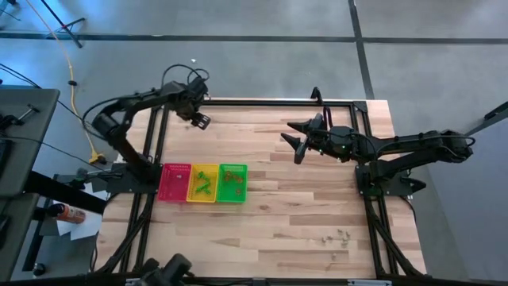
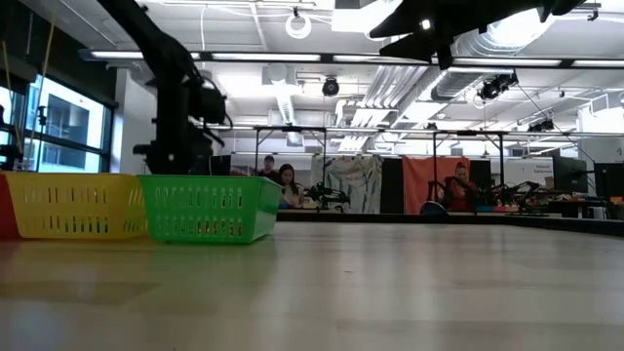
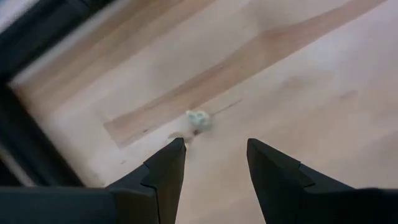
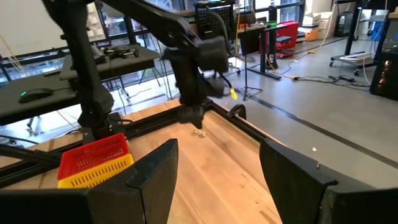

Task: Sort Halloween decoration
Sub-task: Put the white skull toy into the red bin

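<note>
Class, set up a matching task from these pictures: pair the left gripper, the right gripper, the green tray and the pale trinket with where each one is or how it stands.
Things:
1. left gripper
2. right gripper
3. green tray
4. pale trinket

Places or states:
A. raised over mid-table, open
B. lying on the wood by the table's far left edge
C. open just above a trinket
D. beside the yellow tray

Pairs: 1-C, 2-A, 3-D, 4-B
</note>
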